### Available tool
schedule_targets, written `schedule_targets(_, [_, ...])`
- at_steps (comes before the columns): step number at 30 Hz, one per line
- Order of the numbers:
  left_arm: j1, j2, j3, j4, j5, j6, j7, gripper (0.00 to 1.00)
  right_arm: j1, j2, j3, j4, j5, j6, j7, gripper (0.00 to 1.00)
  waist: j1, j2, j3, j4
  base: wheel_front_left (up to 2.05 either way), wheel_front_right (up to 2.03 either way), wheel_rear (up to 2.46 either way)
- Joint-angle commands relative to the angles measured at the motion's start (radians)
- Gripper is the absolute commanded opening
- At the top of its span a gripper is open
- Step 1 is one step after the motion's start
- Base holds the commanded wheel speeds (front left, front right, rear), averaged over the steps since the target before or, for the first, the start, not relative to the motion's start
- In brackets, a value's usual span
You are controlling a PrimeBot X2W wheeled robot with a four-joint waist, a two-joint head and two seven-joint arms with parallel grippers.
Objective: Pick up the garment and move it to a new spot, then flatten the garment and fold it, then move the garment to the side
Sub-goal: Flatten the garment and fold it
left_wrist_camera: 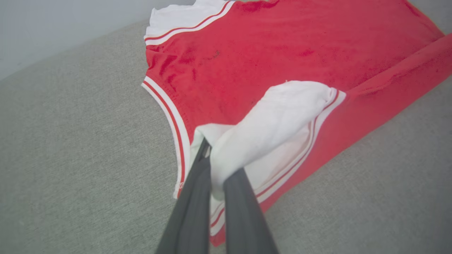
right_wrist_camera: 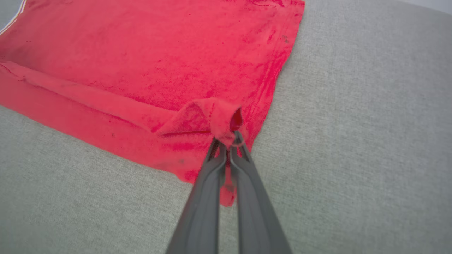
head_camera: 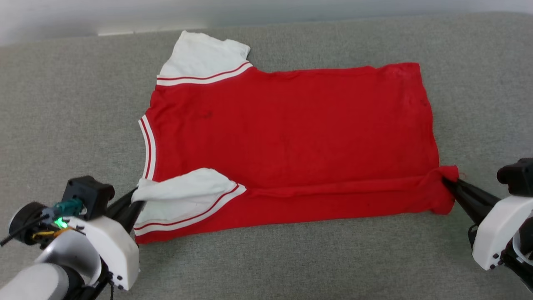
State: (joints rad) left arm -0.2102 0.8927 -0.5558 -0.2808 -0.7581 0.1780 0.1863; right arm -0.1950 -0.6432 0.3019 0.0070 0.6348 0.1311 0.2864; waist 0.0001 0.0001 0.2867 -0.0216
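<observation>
The left gripper has its two dark fingers pinched tight on the near sleeve, the white cloth bunching over the tips. The right gripper is likewise closed, its tips nipping the near hem corner, which puckers into a small red knot.

Between the two grips, the near edge of the garment is raised slightly and turned over onto the body as a long narrow strip. The rest lies spread and fairly smooth on the grey fabric surface, with the collar toward the robot's left, the hem toward its right and the far sleeve laid out flat. No lettering shows, so the shirt is probably chest-down, though that is hard to confirm.

Judging by this, the pick-up, relocation and flattening look done, and the fold is only at its first stage. What remains is to carry the near edge across toward the far edge, make any further folds, and then shift the folded garment aside.
</observation>
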Motion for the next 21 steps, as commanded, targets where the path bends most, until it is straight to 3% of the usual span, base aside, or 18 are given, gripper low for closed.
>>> schedule_targets(1, [-0.022,-0.009,0.002,0.013,0.009,-0.007,0.002,0.00,-0.019,0.006,-0.001,0.001,-0.008,-0.001,0.006,0.00,-0.0001,-0.0001,0.040,0.003,0.00,0.00,0.00])
schedule_targets(9, [-0.179,-0.060,-0.012,0.175,0.027,-0.078,0.015,0.00,-0.124,0.039,0.013,0.056,-0.055,-0.001,0.074,0.00,-0.0001,-0.0001,0.113,0.003,0.00,0.00,0.00])
schedule_targets(20, [-0.291,-0.157,-0.071,0.400,0.059,-0.135,0.012,0.00,-0.195,0.084,0.045,0.149,-0.082,-0.001,0.118,0.00,-0.0001,-0.0001,0.139,0.006,0.00,0.00,0.00])
schedule_targets(21, [-0.292,-0.169,-0.074,0.418,0.061,-0.135,0.005,0.27,-0.199,0.088,0.043,0.155,-0.084,-0.001,0.115,0.31,-0.0001,-0.0001,0.136,0.006,0.00,0.00,0.00])
